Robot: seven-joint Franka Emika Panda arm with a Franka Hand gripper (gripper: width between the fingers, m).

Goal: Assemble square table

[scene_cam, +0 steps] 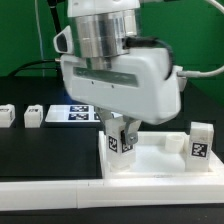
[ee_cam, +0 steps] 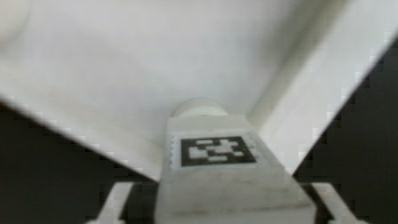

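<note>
While my end effector (scene_cam: 120,136) is clamped on a white table leg (scene_cam: 121,143), its two fingers (ee_cam: 118,203) pressing the leg's sides just behind the tag, I hang directly above the square tabletop (scene_cam: 160,163). The tabletop lies flat on the black desk (scene_cam: 40,150), hollow side up. The leg stands over the tabletop's corner toward the exterior view's left.

The leg's long axis runs straight down from my fingers into the tabletop, nearly upright. In the wrist view its far end points into the angle where the tabletop's floor (ee_cam: 125,70) meets the raised rim (ee_cam: 311,80). I cannot tell whether the tip already touches the floor or sits in a socket.

As I judge it, the coming move turns the leg about that axis, and any tilt would jam the leg against the rim.

A second leg (scene_cam: 201,141) stands upright at the tabletop's other end.
</note>
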